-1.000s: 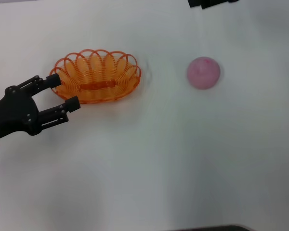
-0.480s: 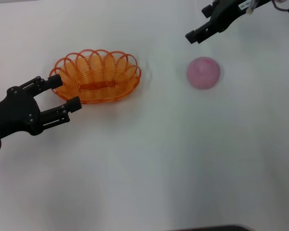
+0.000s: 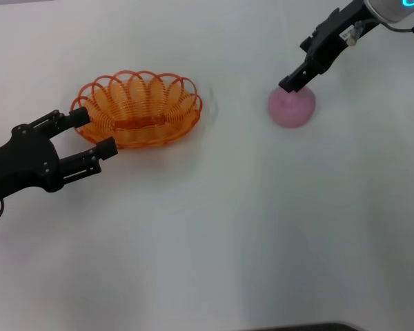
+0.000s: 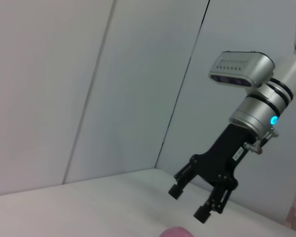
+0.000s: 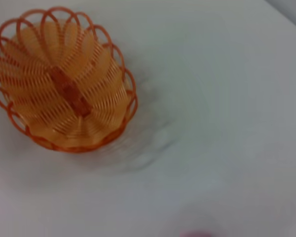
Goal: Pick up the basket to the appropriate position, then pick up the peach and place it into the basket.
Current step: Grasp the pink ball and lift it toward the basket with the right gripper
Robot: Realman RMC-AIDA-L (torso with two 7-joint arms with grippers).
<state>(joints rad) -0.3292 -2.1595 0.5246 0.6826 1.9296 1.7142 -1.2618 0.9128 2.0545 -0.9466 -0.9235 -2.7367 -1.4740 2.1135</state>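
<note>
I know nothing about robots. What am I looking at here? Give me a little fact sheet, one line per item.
surface: plain white table
basket: orange wire, oval, empty, standing on the table
peach: pink, on the table, apart from the basket
left gripper: open, its fingers above the basket's near end, not closed on it
right gripper: open, just above the peach
peach in basket: not yet

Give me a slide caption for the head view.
Right gripper descends open over peach; left gripper open beside basket.
</note>
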